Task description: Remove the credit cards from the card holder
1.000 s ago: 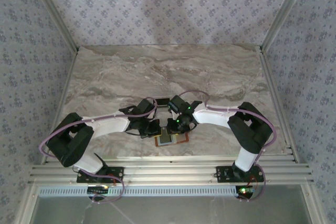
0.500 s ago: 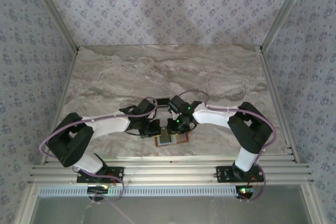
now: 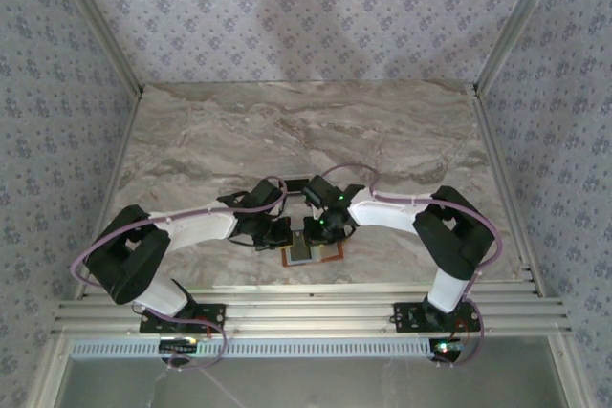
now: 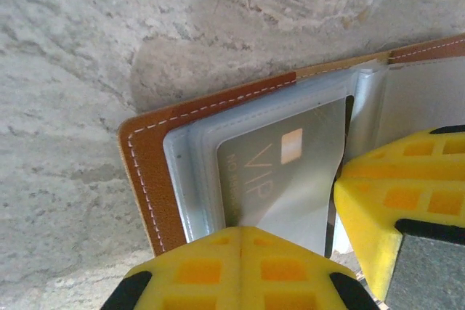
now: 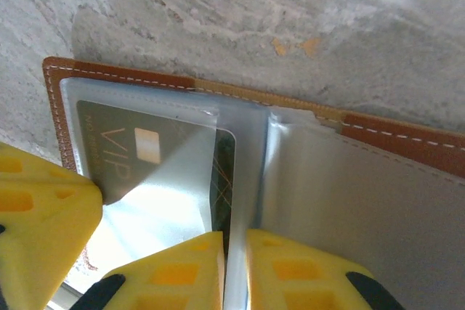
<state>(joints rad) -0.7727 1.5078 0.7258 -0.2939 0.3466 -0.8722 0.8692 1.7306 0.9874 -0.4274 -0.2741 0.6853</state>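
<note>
The card holder (image 3: pixel 328 256) lies open near the table's front edge, orange-brown with white stitching (image 4: pixel 145 172) (image 5: pixel 407 139). Inside its clear sleeves sits a grey credit card marked VIP (image 4: pixel 280 172) (image 5: pixel 134 147). The edge of a darker card (image 5: pixel 224 168) shows behind it. My left gripper (image 4: pixel 240 231) (image 3: pixel 284 235) is shut, its tips pressing down at the VIP card's lower corner. My right gripper (image 5: pixel 235 252) (image 3: pixel 312 233) is slightly open around a thin clear sleeve leaf at the holder's fold. Each wrist view also shows the other gripper's yellow finger (image 4: pixel 396 201) (image 5: pixel 36 212).
A small dark flat object (image 3: pixel 294 182) lies on the marble table (image 3: pixel 306 131) just behind the two grippers. The holder sits close to the table's front edge and the metal rails (image 3: pixel 306 312).
The right gripper has held still over the card holder. The left arm has held still.
</note>
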